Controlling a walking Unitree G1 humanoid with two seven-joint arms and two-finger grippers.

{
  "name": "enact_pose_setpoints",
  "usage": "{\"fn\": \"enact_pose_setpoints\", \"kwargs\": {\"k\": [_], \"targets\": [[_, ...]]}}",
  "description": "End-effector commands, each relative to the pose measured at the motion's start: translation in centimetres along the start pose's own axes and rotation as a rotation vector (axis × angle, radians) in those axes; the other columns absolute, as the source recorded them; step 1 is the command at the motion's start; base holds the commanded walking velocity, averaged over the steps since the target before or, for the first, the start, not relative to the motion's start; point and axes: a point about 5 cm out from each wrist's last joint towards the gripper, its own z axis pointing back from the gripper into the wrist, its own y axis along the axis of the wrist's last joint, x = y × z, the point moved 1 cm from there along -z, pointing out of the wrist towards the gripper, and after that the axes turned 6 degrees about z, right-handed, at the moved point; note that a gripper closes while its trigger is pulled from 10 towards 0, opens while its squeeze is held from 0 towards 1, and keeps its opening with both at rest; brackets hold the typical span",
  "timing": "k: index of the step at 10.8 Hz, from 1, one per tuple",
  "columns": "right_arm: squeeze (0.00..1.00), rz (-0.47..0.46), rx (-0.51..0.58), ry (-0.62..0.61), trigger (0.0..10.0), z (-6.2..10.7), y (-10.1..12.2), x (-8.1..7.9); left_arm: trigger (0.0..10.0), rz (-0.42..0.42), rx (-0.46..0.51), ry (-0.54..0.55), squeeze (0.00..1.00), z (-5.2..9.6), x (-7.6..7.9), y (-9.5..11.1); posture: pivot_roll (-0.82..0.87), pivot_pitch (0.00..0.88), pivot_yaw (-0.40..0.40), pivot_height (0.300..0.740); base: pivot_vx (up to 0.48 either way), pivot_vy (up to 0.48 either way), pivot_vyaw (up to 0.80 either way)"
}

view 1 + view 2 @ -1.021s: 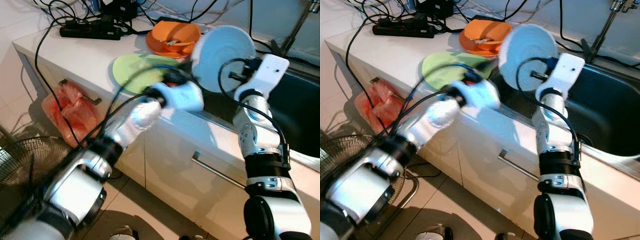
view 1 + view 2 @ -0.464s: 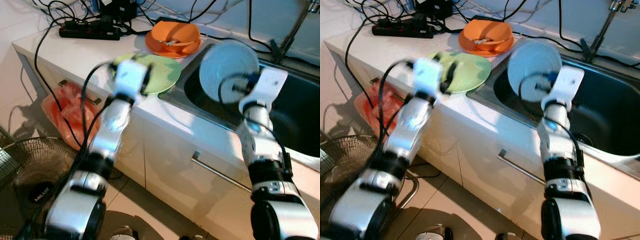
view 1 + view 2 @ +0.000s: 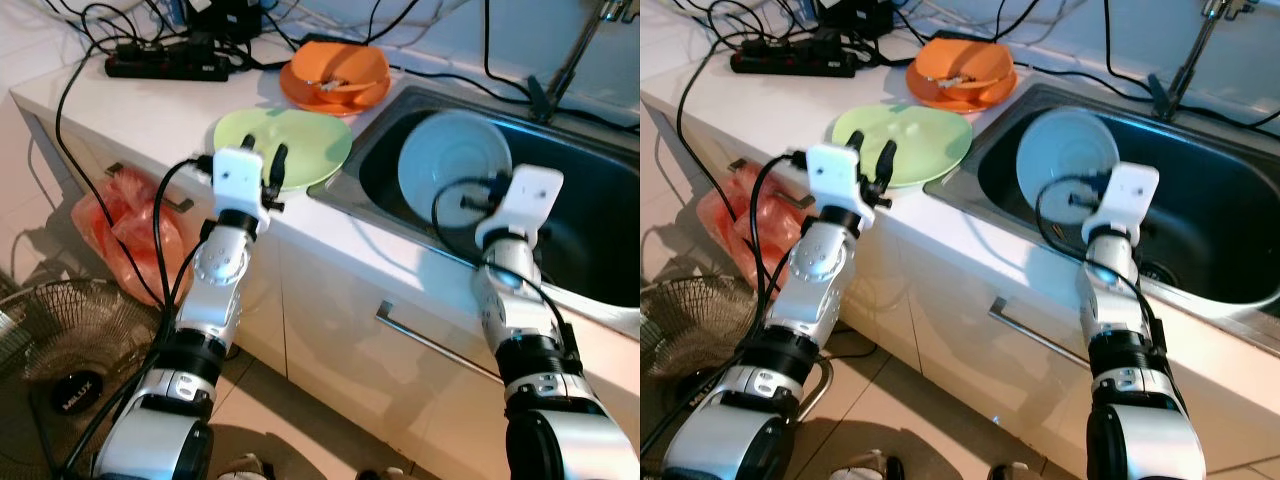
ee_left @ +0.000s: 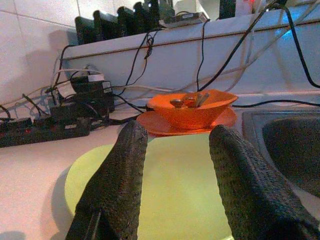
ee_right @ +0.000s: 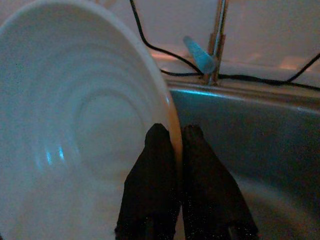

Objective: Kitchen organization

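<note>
My right gripper is shut on the rim of a pale blue-white plate, holding it on edge over the dark sink. The plate's ribbed face is close in the right wrist view. A light green plate lies flat on the white counter beside the sink. My left gripper is open at the green plate's near edge, fingers pointing forward with nothing between them. Behind it an orange bowl holding utensils sits on an orange plate.
A black power strip and tangled cables lie at the counter's back left. A faucet rises behind the sink. Below the counter are a drawer handle, a red plastic bag and a floor fan.
My left arm swung from in front of the sink back left to the green plate's near edge. My right gripper lowered the pale plate toward the sink.
</note>
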Motion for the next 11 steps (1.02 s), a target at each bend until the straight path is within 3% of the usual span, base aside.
{"fn": "enact_pose_setpoints", "kwargs": {"k": [1, 2, 3, 8, 9, 10, 11], "targets": [[0.0, 0.014, 0.022, -0.013, 0.0, 0.0, 0.0, 0.5, 10.0, 0.0, 0.016, 0.016, 0.0, 0.2, -0.2, 0.1, 0.04, 0.029, -0.009, 0.74, 0.0, 0.0, 0.0], [0.0, 0.042, 0.01, -0.012, 0.0, 0.1, -0.6, 0.6, 10.0, -0.002, -0.003, 0.017, 0.0, 0.6, -0.2, -0.4, 0.04, 0.029, -0.009, 0.74, 0.0, 0.0, 0.0], [0.0, 0.053, 0.002, -0.009, 10.0, 0.2, -1.0, 0.6, 10.0, 0.002, -0.018, 0.016, 0.0, 0.9, -0.2, -0.9, 0.04, 0.032, -0.011, 0.74, 0.0, 0.0, 0.0], [0.0, 0.073, -0.014, 0.033, 10.0, 0.6, -2.1, 0.3, 10.0, -0.007, -0.056, 0.04, 0.0, 1.8, -0.5, -2.0, 0.05, 0.025, -0.022, 0.74, 0.0, 0.0, 0.0], [1.0, 0.085, -0.025, 0.036, 10.0, 0.7, -2.4, 0.3, 10.0, -0.007, -0.059, 0.04, 0.0, 1.9, -0.4, -2.2, 0.05, 0.027, -0.024, 0.74, 0.0, 0.0, 0.0], [1.0, 0.091, -0.031, 0.038, 10.0, 0.7, -2.5, 0.3, 10.0, -0.008, -0.059, 0.043, 0.0, 2.0, -0.4, -2.2, 0.05, 0.03, -0.025, 0.74, 0.0, 0.0, 0.0], [0.17, 0.096, -0.031, 0.047, 10.0, 0.7, -2.6, 0.2, 10.0, -0.013, -0.064, 0.043, 0.0, 2.0, -0.4, -2.3, 0.05, 0.033, -0.025, 0.74, 0.0, 0.0, 0.0]]}}
